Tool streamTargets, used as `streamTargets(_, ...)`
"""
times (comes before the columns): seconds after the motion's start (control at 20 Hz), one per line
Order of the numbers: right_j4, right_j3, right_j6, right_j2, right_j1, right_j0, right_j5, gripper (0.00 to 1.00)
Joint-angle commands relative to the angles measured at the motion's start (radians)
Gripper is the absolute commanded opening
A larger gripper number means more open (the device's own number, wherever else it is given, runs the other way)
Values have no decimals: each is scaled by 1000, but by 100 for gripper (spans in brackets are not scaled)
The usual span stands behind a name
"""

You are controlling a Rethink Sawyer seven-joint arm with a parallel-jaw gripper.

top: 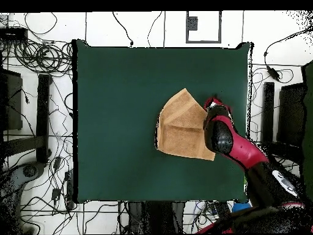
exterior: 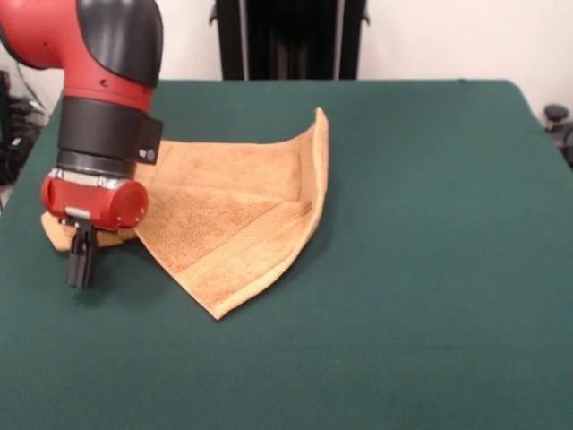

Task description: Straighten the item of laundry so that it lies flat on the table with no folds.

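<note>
I see the towel [exterior: 235,224] lying folded on the green table [exterior: 430,269], toward the arm's side. One part is doubled over into a triangular flap whose point faces the front camera, and the far right corner stands up off the cloth. My pincer [exterior: 81,266] hangs just past the towel's left corner, its two black fingers drawn together with nothing between them, tips close to the table. From overhead, the red arm [top: 223,138] covers the towel's edge nearest it.
</note>
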Motion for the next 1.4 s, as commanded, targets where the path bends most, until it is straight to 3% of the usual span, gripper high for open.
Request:
streamTargets(0.05, 48, 135, 163, 18, -170, 82, 188, 0)
streamTargets(0.25, 95, 194, 194, -24, -264, 111, 225, 0)
streamTargets(0.45, 123, 219, 225, -44, -268, 139, 196, 0)
streamTargets(0.7, 169, 269, 295, 17, -271, 120, 158, 0)
streamTargets(1.0, 262, 293, 319, -14, -276, 185, 119, 0)
streamTargets(1.4, 321, 320, 321, -33, -294, 215, 134, 0)
